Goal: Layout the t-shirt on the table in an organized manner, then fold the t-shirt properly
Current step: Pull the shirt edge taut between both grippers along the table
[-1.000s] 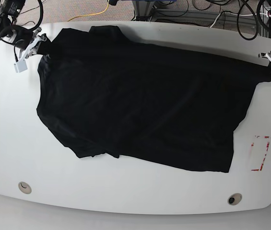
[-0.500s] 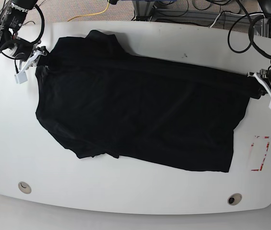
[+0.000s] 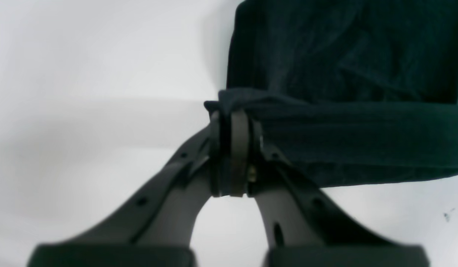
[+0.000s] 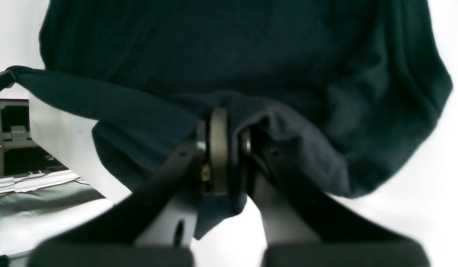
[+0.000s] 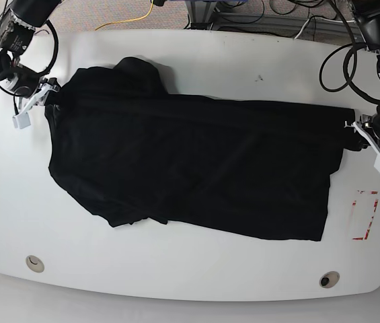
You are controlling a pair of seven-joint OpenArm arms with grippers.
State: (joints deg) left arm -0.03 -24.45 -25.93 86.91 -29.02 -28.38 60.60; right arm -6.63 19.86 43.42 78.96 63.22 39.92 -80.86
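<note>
- My left gripper is clamped on a corner of the t-shirt at the table's right side in the base view; the left wrist view shows the jaws pressed together with a fold of black cloth bunched at their tips
- My right gripper is likewise clamped on the opposite corner, at the base view's upper left; the right wrist view shows fabric pinched between the closed jaws, with a flap hanging below them
- The garment lies on the white table, its long axis running from one gripper to the other; the far edge is stretched between them, and the body spreads toward the near edge
- Judgement: layout is still in hand; each arm holds its own corner, so neither is nearer, and the coming move turns on keeping that edge taut
- The near left of the shirt looks rumpled in the base view; neither wrist view shows this
- Only the base view shows the red tape outline, just beside the shirt's near right corner
</note>
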